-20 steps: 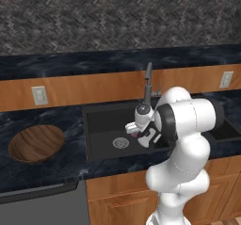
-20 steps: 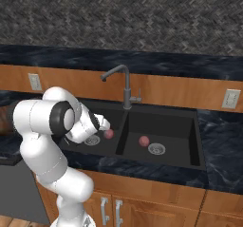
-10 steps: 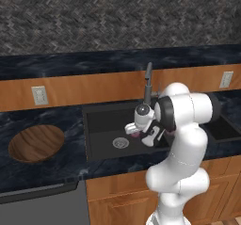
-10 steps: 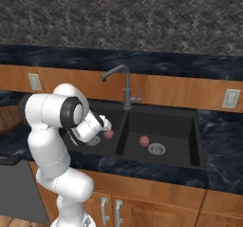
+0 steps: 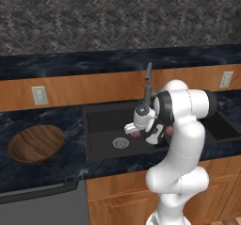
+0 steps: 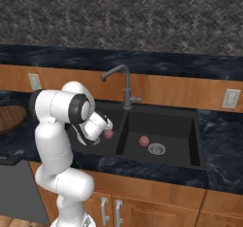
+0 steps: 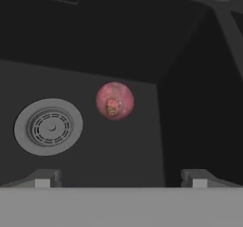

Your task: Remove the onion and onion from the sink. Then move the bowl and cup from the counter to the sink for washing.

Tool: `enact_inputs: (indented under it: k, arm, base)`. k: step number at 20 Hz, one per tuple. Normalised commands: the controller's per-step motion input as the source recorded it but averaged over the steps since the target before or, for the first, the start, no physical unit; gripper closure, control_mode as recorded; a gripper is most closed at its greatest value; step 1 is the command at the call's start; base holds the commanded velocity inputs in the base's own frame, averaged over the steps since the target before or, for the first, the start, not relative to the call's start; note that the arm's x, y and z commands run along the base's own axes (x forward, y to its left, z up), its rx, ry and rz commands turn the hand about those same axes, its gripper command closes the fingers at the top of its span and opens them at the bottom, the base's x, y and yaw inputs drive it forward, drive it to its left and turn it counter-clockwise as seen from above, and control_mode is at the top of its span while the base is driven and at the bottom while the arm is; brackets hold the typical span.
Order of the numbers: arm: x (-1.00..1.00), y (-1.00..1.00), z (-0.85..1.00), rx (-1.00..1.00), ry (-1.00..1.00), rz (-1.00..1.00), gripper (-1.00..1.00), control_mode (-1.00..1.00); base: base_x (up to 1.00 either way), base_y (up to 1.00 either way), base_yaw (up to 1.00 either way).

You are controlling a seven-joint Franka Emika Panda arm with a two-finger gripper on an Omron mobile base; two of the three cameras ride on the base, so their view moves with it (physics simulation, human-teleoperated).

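One onion (image 7: 114, 100) lies on the floor of the left basin of the black sink (image 6: 161, 124), next to the round drain (image 7: 48, 126). My gripper (image 7: 121, 178) hangs open just above it, with nothing between its fingers. From the side, the gripper (image 6: 102, 126) nearly touches this onion (image 6: 109, 134). The other onion (image 6: 144, 141) rests in the right basin by its drain (image 6: 156, 148). The wooden bowl (image 5: 36, 143) sits on the counter left of the sink. The cup is out of view.
The grey gooseneck faucet (image 6: 126, 86) rises behind the divider between the basins, close to my arm. The dark counter (image 5: 47, 120) runs both ways, with wall outlets (image 5: 39, 95) above it. A dishwasher front (image 5: 42, 205) sits under the bowl.
My arm has drawn itself more upright, and the hand has settled a little closer over the onion in the left basin. The jaws stayed open. Both onions lie where they were.
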Motion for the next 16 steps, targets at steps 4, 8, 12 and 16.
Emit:
enact_inputs:
  k: [4, 8, 12, 16]
  arm:
    - [0.18, 0.00, -0.08, 0.00, 0.00, 0.01, -1.00, -1.00]
    - [0.16, 0.00, -0.11, 0.00, 0.00, 0.00, -1.00, -1.00]
    - [0.17, 0.00, -0.11, 0.00, 0.00, 0.00, -1.00, -1.00]
    - [0.17, 0.00, -0.13, 0.00, 0.00, 0.00, -1.00, -1.00]
  base:
    - [0.00, 0.00, 0.00]
    - [0.00, 0.00, 0.00]
    - [0.00, 0.00, 0.00]
    - [0.00, 0.00, 0.00]
